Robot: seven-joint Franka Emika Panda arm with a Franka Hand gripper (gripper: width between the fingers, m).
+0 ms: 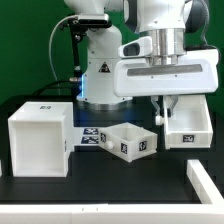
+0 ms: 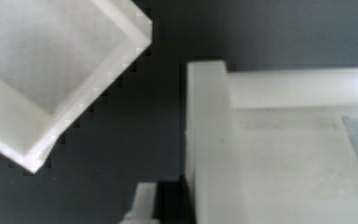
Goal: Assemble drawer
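Above the black table (image 1: 110,178), a matte white tagged tray (image 1: 187,128) is held by its wall in the clenched gripper (image 1: 163,114).

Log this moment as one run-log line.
gripper: shut | matte white cube-like plastic casing: exterior view's left | shallow white open-topped tray: outside casing, not inserted

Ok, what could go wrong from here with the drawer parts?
1. The gripper is shut on the wall of the matte white plastic tray on the exterior view's right. It grips only the wall, so a move might twist it.
2. A second shallow white tray sits skewed between it and the large white cube-like casing; sliding toward the casing could knock it.
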